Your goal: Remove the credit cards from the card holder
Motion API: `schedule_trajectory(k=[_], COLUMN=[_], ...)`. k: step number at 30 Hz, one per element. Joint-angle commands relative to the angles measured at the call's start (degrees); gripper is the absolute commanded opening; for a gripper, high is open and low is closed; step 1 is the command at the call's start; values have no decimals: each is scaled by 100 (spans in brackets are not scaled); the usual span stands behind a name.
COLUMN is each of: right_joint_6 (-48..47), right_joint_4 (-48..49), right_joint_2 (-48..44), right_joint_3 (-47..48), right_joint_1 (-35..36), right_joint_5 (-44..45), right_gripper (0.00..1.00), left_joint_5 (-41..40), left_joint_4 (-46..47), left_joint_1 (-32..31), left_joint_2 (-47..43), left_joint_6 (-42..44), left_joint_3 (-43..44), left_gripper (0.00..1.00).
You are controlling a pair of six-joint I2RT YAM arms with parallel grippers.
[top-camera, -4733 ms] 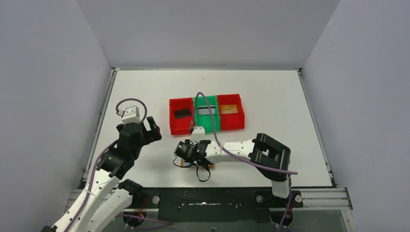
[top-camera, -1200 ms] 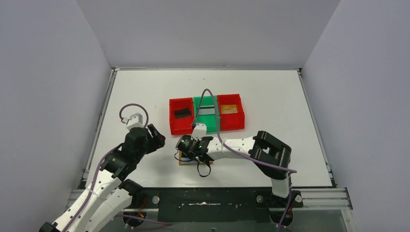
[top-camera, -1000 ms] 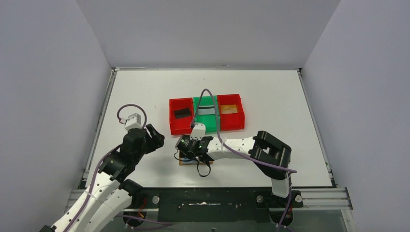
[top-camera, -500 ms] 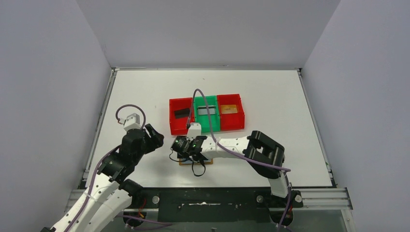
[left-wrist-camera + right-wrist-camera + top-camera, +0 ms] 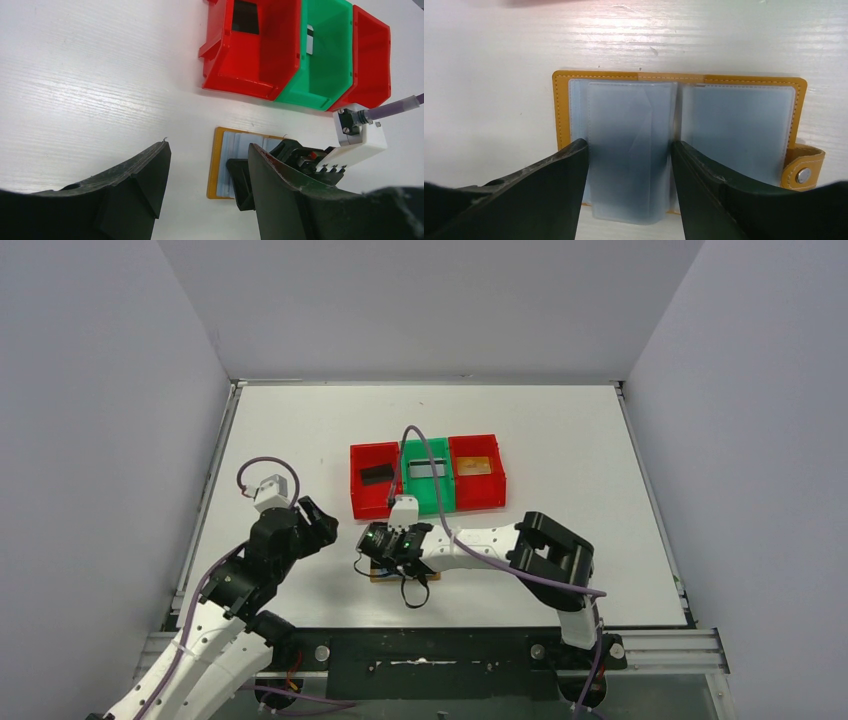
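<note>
Both right gripper (image 5: 629,150) jaws gape astride the card holder (image 5: 736,120) sleeve (image 5: 629,112); pinch squarely, pull slowly. Left gripper (image 5: 208,149), released at 10 o'clock, could pin it flat.

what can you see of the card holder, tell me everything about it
The card holder lies open and flat on the white table. Its cover looks like stitched orange-tan leather, with a side tab carrying a metal snap. Inside are pale blue-grey plastic sleeves; those away from the tab are fanned. No card shows in them. The right gripper straddles the fanned sleeves, jaws apart; contact is unclear.
</note>
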Motion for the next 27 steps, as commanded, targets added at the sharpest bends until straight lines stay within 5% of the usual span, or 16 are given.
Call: schedule_trajectory(k=[1,7,13,18,27], right_joint_6=[-88,-55,84,-23,-57], right_joint_4=[698,1551,1087,682,-23], right_joint_2=[-269,-606,-494,-295,82], right_joint_3=[-663,-1283,-1140,-784,-233], right_joint_1=[-162,-378,-397,-271,-135], right_joint_5=[-595,-1033,-867,-644,-334], right_gripper=[60,58,49,68,69], left_joint_5=[-32,6,42,35,-10], left_joint_4=[206,232,265,268,267], left_joint_1=[6,10,5,5,7], left_joint_2=[0,38,110,133,87], left_joint_6=[-18,-1,13,25,28], left_joint_3=[78,69,61,66,56], left_gripper=[58,58,58,58,58])
